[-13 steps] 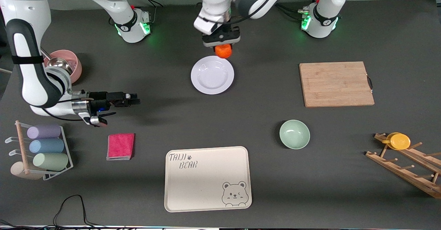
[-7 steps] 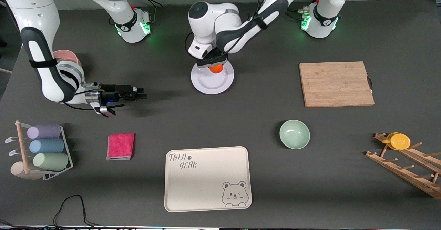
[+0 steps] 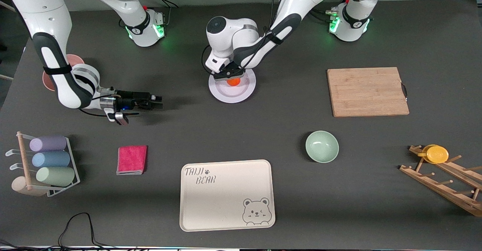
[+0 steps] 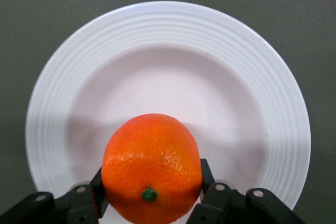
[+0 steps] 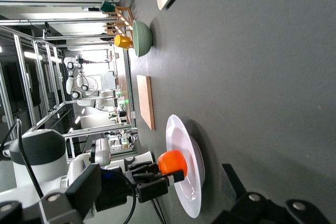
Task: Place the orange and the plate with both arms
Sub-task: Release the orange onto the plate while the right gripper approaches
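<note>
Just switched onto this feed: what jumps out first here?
The bright orange, gripped in the left claw low over the white plate at mid-table. Next, the right claw, pointing sideways toward that plate from the right arm's end. Nearest the camera lies the cream bear-print tray.

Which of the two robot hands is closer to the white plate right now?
The left. The left gripper is right over the plate, shut on the orange. The right gripper hovers over bare table toward the right arm's end, well clear of the plate.
</note>
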`<state>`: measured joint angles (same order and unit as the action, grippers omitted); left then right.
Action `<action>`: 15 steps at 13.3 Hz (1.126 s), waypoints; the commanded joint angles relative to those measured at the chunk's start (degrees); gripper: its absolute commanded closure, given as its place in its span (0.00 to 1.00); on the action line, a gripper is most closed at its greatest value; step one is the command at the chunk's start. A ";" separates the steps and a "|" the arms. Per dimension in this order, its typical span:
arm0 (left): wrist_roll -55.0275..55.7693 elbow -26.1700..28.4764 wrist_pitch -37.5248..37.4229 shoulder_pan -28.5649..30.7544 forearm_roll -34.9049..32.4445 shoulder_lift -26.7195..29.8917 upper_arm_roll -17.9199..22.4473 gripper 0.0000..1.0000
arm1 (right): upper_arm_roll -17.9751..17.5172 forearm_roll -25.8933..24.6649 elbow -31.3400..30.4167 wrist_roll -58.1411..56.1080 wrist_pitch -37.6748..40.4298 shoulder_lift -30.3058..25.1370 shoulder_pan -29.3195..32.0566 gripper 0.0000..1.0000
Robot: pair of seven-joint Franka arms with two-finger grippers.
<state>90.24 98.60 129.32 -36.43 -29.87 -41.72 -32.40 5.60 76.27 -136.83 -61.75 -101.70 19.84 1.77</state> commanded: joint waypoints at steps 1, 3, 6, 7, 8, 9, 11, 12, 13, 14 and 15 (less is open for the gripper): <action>1.35 -2.53 1.20 -2.15 -0.80 -1.86 1.90 0.42 | 0.82 2.13 -2.39 -1.62 -1.04 -1.29 -2.29 0.00; 1.35 -2.53 1.20 -2.15 -0.80 -1.96 1.90 0.40 | 0.82 3.35 -4.31 -2.85 -2.35 -1.29 -3.53 0.00; 0.38 -2.44 -0.11 -1.89 -0.62 -1.52 1.90 0.00 | 0.90 9.13 -8.27 -7.30 -3.23 -1.38 -5.11 0.00; -0.23 -2.44 -1.25 -1.72 -0.54 -1.17 1.82 0.00 | 0.90 10.38 -9.50 -8.12 -3.50 -1.38 -5.90 0.00; -1.45 -2.53 -3.00 -1.19 -0.10 -0.56 1.47 0.00 | 0.90 11.00 -10.21 -8.12 -3.85 -1.64 -5.99 0.00; -2.51 -2.44 -5.11 -0.32 0.86 1.10 1.03 0.00 | 0.82 12.40 -11.35 -8.39 -4.81 -1.73 -6.51 0.00; -8.63 -2.44 -10.20 4.58 6.99 6.89 -2.21 0.00 | 0.82 16.08 -12.76 -8.39 -5.52 -1.82 -8.88 0.00; -13.02 -2.44 -13.97 8.27 11.03 10.57 -4.66 0.00 | 0.82 18.80 -13.37 -8.74 -6.05 -1.73 -10.37 0.00; -16.55 -2.36 -17.75 12.22 14.55 14.44 -6.69 0.00 | 0.82 21.18 -14.16 -10.31 -7.27 -1.65 -12.04 0.00; -19.80 -2.44 -20.92 16.17 17.63 18.13 -8.19 0.00 | 0.82 23.29 -14.43 -10.76 -8.15 -1.65 -14.06 0.00; -23.40 -2.36 -24.08 19.87 20.70 22.17 -9.07 0.00 | 0.82 25.48 -14.61 -11.02 -8.33 -1.30 -15.38 0.00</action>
<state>73.26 93.62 110.20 -23.34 -14.51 -28.41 -39.23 5.76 97.26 -149.80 -70.80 -108.45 19.76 -10.05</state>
